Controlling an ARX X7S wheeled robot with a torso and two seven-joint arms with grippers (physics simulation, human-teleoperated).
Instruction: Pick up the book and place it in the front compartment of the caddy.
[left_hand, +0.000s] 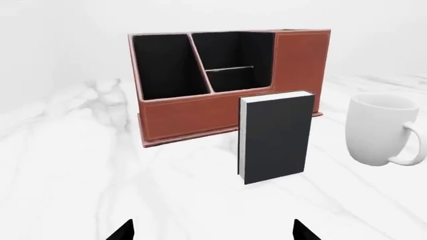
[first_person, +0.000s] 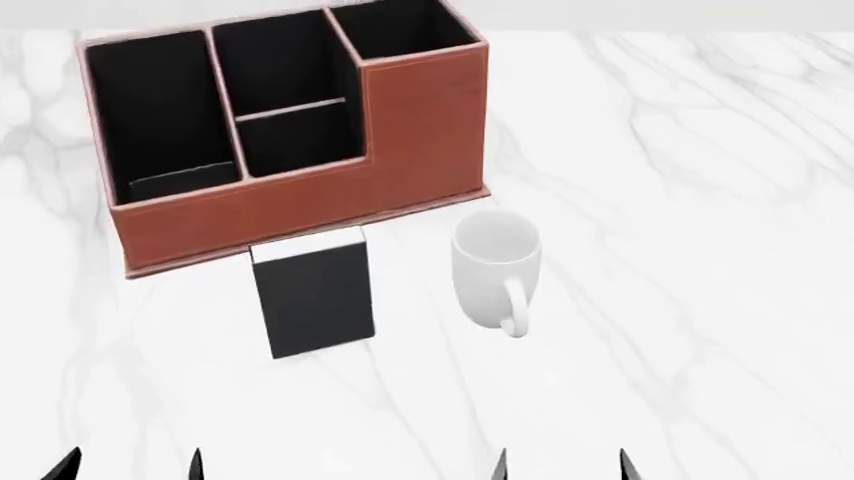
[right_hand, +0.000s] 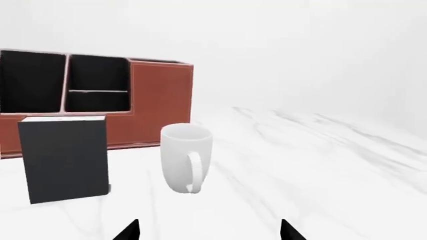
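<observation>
Head view alone showed me both grippers, left (first_person: 130, 468) and right (first_person: 561, 466), jaws wide, empty. Book (first_person: 316, 292) stood upright just before the caddy (first_person: 294, 205), mug (first_person: 497, 265) beside it.

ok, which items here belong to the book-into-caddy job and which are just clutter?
Job:
- book, standing upright in front of the caddy
- caddy, all visible cells look empty
- left claw and right claw, both open, holding nothing

Clutter:
- white mug, standing beside the book
- marble table
</observation>
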